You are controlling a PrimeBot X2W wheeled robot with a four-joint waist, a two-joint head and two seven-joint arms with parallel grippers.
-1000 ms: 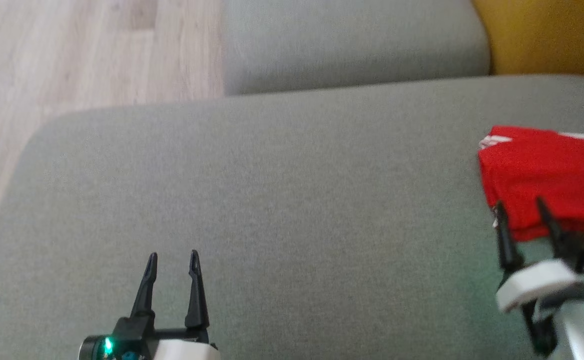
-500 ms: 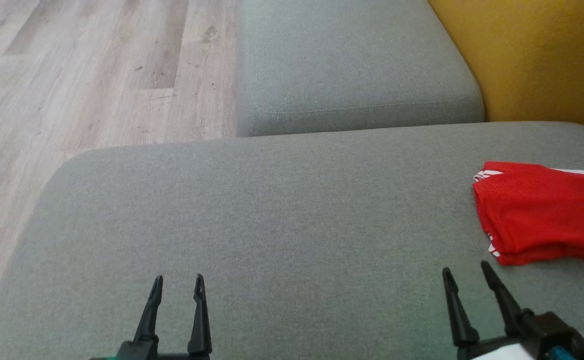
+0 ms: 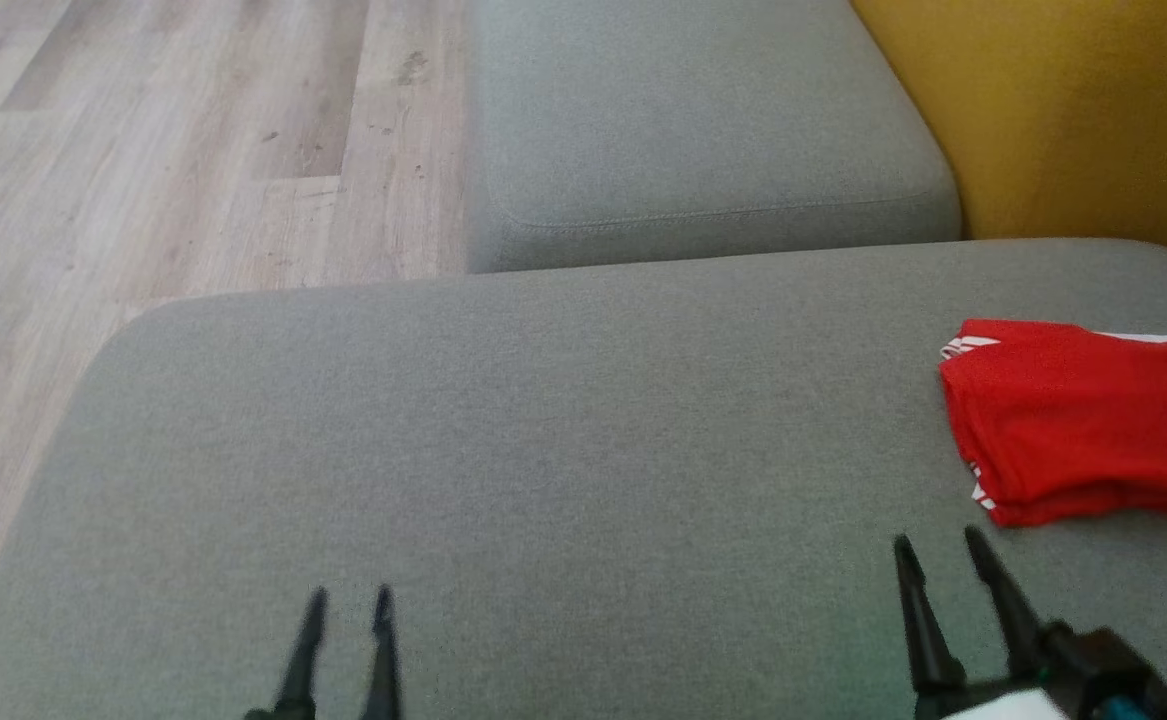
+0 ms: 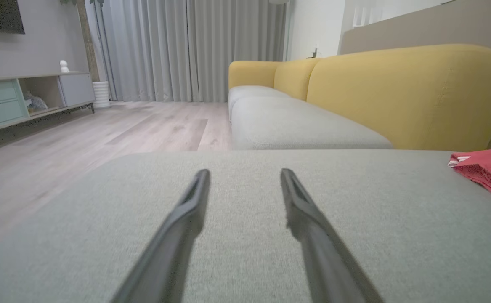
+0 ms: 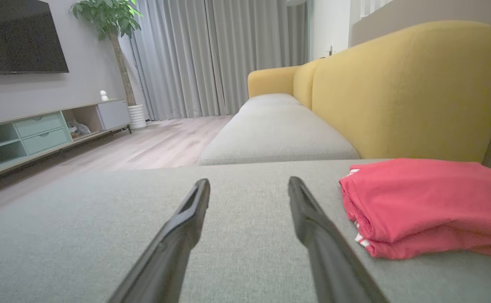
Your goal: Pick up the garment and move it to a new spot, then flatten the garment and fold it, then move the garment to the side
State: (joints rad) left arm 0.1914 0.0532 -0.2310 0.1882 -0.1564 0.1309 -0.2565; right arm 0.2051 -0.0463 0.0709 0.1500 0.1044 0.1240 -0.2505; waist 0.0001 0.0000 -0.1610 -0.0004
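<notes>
Folded red garment (image 3: 1083, 420) lies on the gray seat cushion (image 3: 543, 450), just ahead of and to the right of the right gripper (image 3: 938, 540), close but not touching. It is well off to the right of the left gripper (image 3: 349, 595). White stripes show at the garment's left edge and between its stacked layers; the print is too small to read as any logo. Both grippers are mostly open with bare cushion between the fingers and nothing held, low over the near part of the seat. Ahead of both grippers a second gray cushion (image 3: 693, 120) butts against the first. The yellow backrest (image 3: 1073, 100) runs along to their right, behind the garment, and wood floor (image 3: 193, 150) lies off to their left. Far ahead are gray curtains (image 5: 211, 54). Ahead and left are a dark TV (image 5: 18, 35), a potted plant (image 5: 106, 17) and a low cabinet (image 5: 39, 130) with pale green drawers and a small white figure (image 5: 103, 95) on top. Nothing stands between the right gripper and the garment. The left gripper is blurred in the head view, with its body cut off at the bottom edge. The garment's right side is cut off in the head and left wrist views.
</notes>
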